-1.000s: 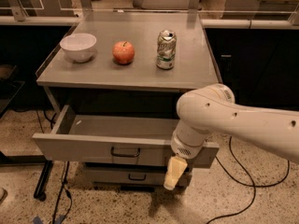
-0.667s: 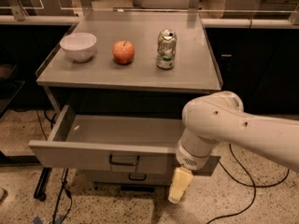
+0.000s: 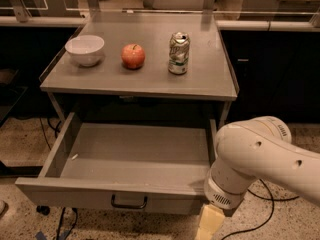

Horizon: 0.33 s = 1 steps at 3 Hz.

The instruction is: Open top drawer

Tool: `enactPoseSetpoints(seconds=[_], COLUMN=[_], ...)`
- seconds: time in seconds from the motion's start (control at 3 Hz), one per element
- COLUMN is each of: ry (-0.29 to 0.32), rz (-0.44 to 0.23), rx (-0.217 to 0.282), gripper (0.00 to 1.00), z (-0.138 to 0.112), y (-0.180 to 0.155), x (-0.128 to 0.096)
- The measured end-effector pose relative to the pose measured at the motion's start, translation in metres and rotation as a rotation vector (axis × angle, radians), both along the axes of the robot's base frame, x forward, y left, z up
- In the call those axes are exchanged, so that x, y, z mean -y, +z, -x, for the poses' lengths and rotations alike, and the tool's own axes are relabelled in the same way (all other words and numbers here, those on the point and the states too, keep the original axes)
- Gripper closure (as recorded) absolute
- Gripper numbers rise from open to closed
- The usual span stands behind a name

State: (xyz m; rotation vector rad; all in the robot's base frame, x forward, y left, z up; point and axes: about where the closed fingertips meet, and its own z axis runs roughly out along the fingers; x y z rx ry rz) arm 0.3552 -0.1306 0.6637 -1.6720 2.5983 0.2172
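Note:
The top drawer [image 3: 70,196] of the grey metal cabinet stands pulled far out toward the camera. Its shallow grey tray [image 3: 135,151] is open to view and holds only a small pale scrap at the left. The small dark handle [image 3: 129,202] sits at the centre of the front panel. My gripper [image 3: 209,226] hangs at the bottom edge of the view, in front of the drawer's front right corner, below the white arm's bulky wrist [image 3: 250,164]. It is off the handle, and only its tip is cut off by the frame edge.
On the cabinet top [image 3: 210,84] stand a white bowl [image 3: 85,49], a red apple [image 3: 133,56] and a green drink can [image 3: 178,53]. Cables lie on the speckled floor [image 3: 20,144]. Dark cabinets flank both sides.
The top drawer has slid further out toward the camera. The arm and gripper have moved down and to the right, toward the bottom edge of the view.

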Motion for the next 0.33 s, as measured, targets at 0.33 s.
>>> enactPoseSetpoints(seconds=[0.33], ry=[0.000], rz=[0.000], rx=[0.000], gripper=[0.00], z=[0.0000], y=[0.0000], x=[0.0000])
